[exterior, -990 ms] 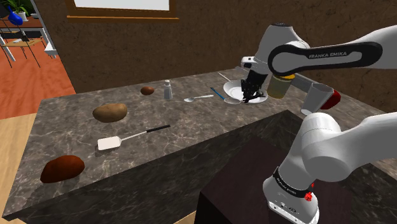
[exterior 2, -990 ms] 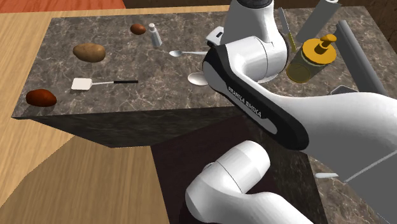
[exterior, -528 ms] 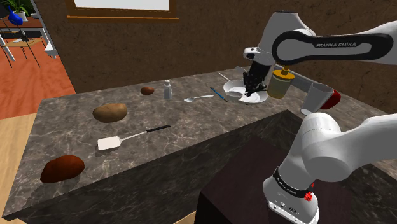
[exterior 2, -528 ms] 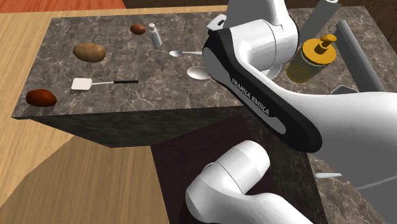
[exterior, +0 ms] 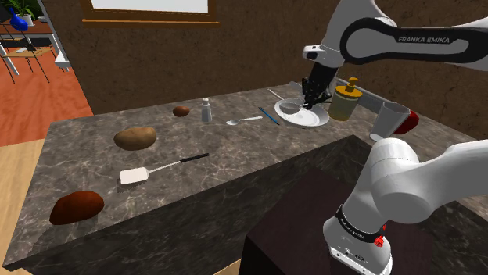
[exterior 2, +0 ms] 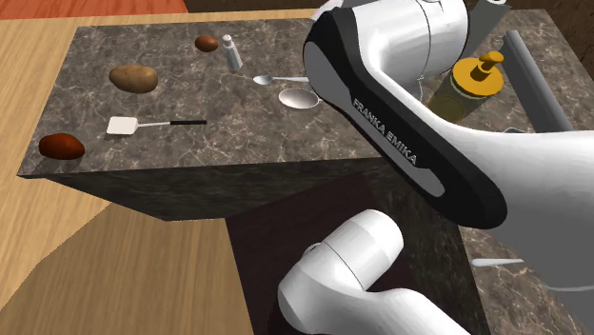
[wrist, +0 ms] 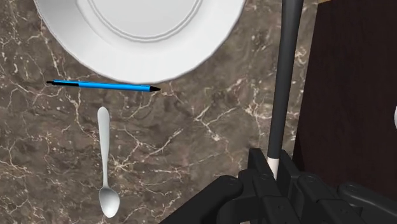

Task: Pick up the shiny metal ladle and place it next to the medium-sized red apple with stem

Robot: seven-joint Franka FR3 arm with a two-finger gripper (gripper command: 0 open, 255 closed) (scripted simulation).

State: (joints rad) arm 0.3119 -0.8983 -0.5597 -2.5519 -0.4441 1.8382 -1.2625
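Observation:
My gripper (exterior: 313,97) hangs above the white plate (exterior: 306,119) and is shut on the ladle's handle. The ladle's pale bowl (exterior: 289,105) floats just over the plate and appears as a grey bowl (exterior 2: 297,98) past the arm in the second exterior view. In the wrist view the thin dark handle (wrist: 283,95) runs out from between the fingertips of the gripper (wrist: 273,173), beside the plate (wrist: 140,32). The red apple (exterior: 409,122) lies at the shoulder view's right, partly behind a grey cup (exterior: 389,117).
A yellow bottle (exterior: 346,101) stands close beside the gripper. A blue pen (exterior: 268,115), a spoon (exterior: 244,119) and a shaker (exterior: 206,110) lie to the plate's left. Farther along are a potato (exterior: 134,137), a spatula (exterior: 160,169) and a reddish-brown lump (exterior: 76,207).
The gripper has risen from the plate with the ladle in it, and the ladle's bowl now hangs clear of the plate's surface.

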